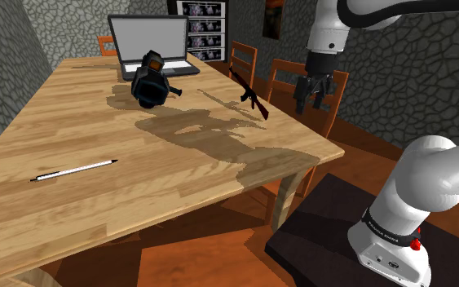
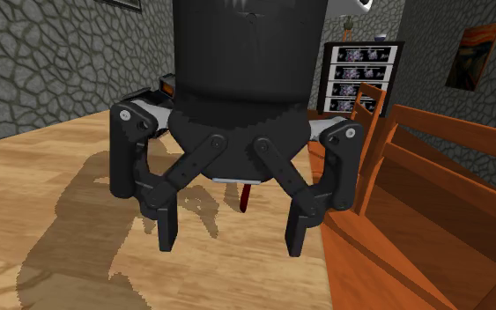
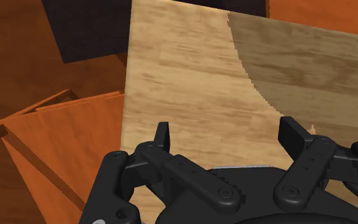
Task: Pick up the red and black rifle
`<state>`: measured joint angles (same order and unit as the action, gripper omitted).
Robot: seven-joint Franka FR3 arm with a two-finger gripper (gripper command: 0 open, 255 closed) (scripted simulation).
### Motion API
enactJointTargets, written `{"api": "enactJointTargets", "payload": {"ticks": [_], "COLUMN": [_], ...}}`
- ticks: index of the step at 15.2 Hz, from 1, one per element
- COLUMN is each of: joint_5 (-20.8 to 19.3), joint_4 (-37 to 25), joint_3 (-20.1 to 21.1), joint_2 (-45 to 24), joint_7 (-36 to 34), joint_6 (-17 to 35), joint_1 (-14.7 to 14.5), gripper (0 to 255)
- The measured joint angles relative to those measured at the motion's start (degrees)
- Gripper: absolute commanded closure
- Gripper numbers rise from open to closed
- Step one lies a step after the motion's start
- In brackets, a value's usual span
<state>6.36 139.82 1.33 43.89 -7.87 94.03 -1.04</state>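
Note:
The red and black rifle (image 1: 248, 92) lies on the wooden table (image 1: 97, 139) near its far right edge in the shoulder view. A thin red part of the rifle (image 2: 246, 195) shows behind the hand in the second exterior view. My black gripper (image 1: 311, 102) hangs in the air to the right of the rifle, over the table's edge and a chair. Its fingers (image 2: 167, 231) stand wide apart with nothing between them; the gripper (image 2: 231, 236) is open. In the wrist view the gripper (image 3: 227, 137) looks down on the table (image 3: 190, 83) edge.
An open laptop (image 1: 150, 45) stands at the table's far end, with a dark camera-like object (image 1: 151, 81) in front of it. A pen (image 1: 74, 170) lies near the front left. Orange wooden chairs (image 1: 297, 81) line the table's right side. The black stand (image 1: 333, 236) sits lower right.

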Motion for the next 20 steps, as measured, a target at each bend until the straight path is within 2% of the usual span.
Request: {"api": "enactJointTargets", "payload": {"ticks": [2,7,13,20], "joint_5": [-0.13,-0.7,-1.07,-1.42], "joint_4": [-0.56,-6.04,-15.55,-29.61], "joint_3": [-0.15,-0.7,-1.03,-2.03], "joint_2": [-0.99,-10.75,-23.09,-37.54], "joint_7": [0.07,-0.18,-1.5,-2.71], "joint_6": [0.53,5.72,9.95,11.92], "joint_1": [0.17,1.32,2.34,3.48], "gripper": [0,0,0,0]}}
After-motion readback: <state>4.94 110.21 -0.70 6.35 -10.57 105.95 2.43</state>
